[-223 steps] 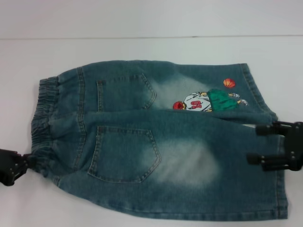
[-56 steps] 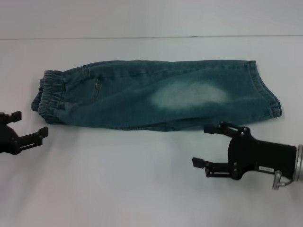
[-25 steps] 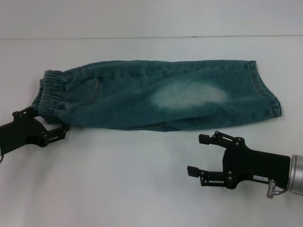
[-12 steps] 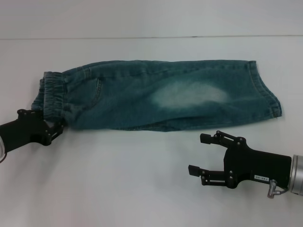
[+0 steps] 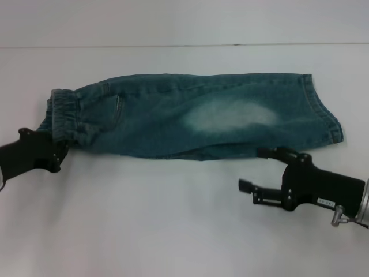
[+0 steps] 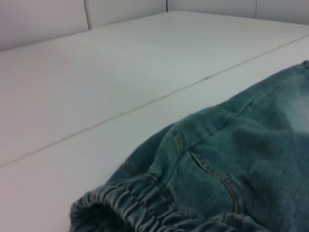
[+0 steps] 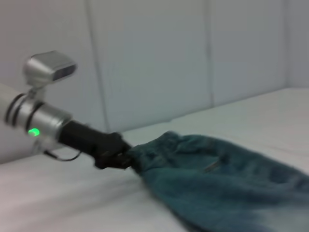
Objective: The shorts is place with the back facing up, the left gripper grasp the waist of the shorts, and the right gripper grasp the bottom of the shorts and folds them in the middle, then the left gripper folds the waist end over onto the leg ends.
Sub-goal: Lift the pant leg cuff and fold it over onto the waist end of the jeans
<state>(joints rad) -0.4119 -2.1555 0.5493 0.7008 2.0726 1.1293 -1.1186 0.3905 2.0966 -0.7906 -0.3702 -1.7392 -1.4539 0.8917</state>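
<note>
A robot test lab: a bare white tabletop [image 5: 173, 219] backed by plain white wall panels [image 7: 154, 58], with a silver robot arm [image 7: 34, 121] showing a green status light.

Black grippers, right gripper [image 5: 262, 169] seemingly white-labelled, silver wrist.

nothing could be read: the small white label [image 5: 326, 202] on the right gripper [image 5: 259, 169] perhaps carried print, too blurred to make out.
</note>
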